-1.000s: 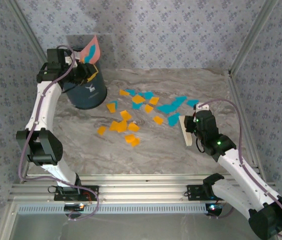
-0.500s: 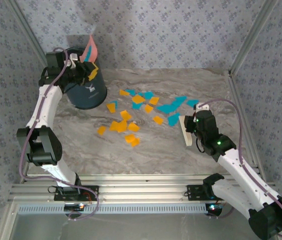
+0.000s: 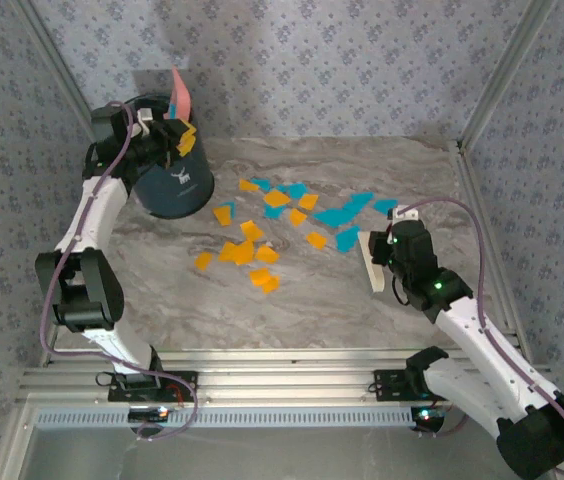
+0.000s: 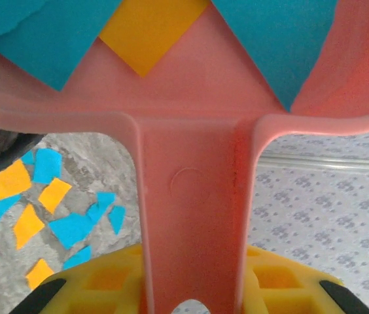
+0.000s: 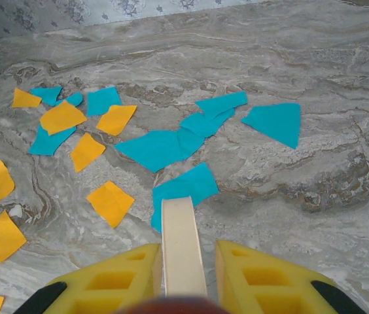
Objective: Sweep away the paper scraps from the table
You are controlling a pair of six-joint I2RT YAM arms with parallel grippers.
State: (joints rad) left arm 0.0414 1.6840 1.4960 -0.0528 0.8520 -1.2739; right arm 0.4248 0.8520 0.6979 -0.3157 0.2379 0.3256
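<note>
My left gripper (image 3: 162, 135) (image 4: 191, 288) is shut on the handle of the pink dustpan (image 3: 179, 95) (image 4: 191, 216), which stands tipped almost upright over the dark bucket (image 3: 172, 185). Orange and cyan pieces (image 4: 152, 26) cling inside the pan. Several paper scraps (image 3: 262, 235) (image 5: 171, 144) lie scattered over the middle of the table (image 3: 292, 310). My right gripper (image 3: 382, 250) (image 5: 184, 261) is shut on a cream brush (image 3: 371, 265) (image 5: 183, 242) at the right, its tip over a cyan scrap.
The bucket stands at the back left corner near the patterned wall (image 3: 362, 60). An aluminium frame edge (image 3: 272, 385) runs along the near side of the table, with both arm bases bolted there.
The left gripper has turned the dustpan from a slanted pose to nearly upright, edge-on, over the bucket. The right arm and the scraps on the table have not moved.
</note>
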